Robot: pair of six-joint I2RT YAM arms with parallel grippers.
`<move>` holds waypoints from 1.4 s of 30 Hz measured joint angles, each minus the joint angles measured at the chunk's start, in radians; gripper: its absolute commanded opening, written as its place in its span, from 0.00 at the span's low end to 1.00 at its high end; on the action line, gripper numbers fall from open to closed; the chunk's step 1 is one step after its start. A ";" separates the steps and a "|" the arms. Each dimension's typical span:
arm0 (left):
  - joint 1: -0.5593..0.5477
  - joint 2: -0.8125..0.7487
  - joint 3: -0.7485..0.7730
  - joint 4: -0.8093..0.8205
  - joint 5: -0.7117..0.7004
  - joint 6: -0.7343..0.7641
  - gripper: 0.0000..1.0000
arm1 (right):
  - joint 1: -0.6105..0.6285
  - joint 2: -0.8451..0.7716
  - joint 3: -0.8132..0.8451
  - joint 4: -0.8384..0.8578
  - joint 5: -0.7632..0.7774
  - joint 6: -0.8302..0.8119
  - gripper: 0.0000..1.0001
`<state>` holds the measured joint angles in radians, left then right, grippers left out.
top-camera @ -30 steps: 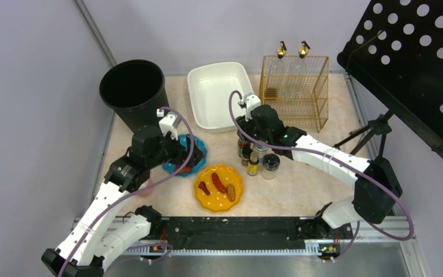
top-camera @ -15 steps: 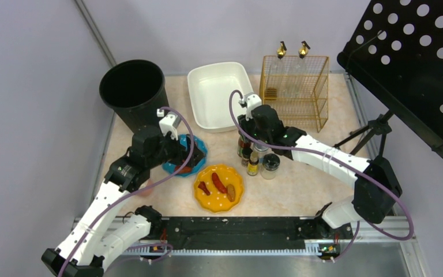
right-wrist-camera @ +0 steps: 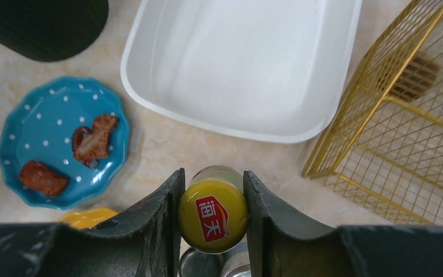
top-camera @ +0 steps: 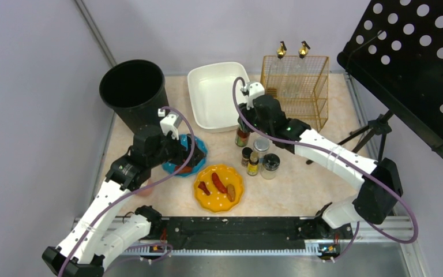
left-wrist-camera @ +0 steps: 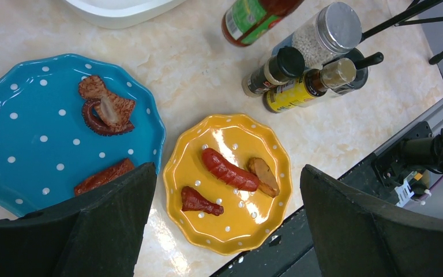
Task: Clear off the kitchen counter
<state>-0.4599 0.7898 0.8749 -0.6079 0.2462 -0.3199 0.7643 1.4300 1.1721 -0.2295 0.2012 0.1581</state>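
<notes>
The kitchen counter (top-camera: 300, 190) is pale marbled beige. My right gripper (top-camera: 244, 128) is shut on a yellow-capped sauce bottle (right-wrist-camera: 212, 214) and holds it above the counter, between the white basin and a cluster of spice jars (top-camera: 259, 158). The bottle also shows in the left wrist view (left-wrist-camera: 254, 14). My left gripper (top-camera: 179, 156) is open and empty, hovering over the edge of a blue dotted plate (left-wrist-camera: 34, 144) and a yellow dotted plate (left-wrist-camera: 231, 225). Both plates hold food scraps.
A white basin (top-camera: 216, 92) sits at the back centre. A gold wire rack (top-camera: 294, 86) stands to its right and a black bin (top-camera: 132, 86) to its left. A black perforated stand (top-camera: 409, 69) overhangs the right side.
My right gripper has lifted the sauce bottle out of the jar cluster and moved it back toward the basin. The left arm has hardly moved.
</notes>
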 measured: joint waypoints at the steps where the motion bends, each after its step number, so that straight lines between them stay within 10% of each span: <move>1: 0.000 0.000 0.000 0.000 0.000 0.000 0.99 | 0.000 -0.003 0.023 -0.004 0.007 0.000 0.00; 42: 0.000 0.000 0.000 0.000 0.004 0.000 0.98 | -0.328 0.233 0.571 -0.130 0.166 -0.107 0.00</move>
<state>-0.4599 0.7902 0.8749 -0.6075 0.2504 -0.3202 0.4366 1.6634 1.7435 -0.3595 0.3676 0.0513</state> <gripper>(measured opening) 0.986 0.377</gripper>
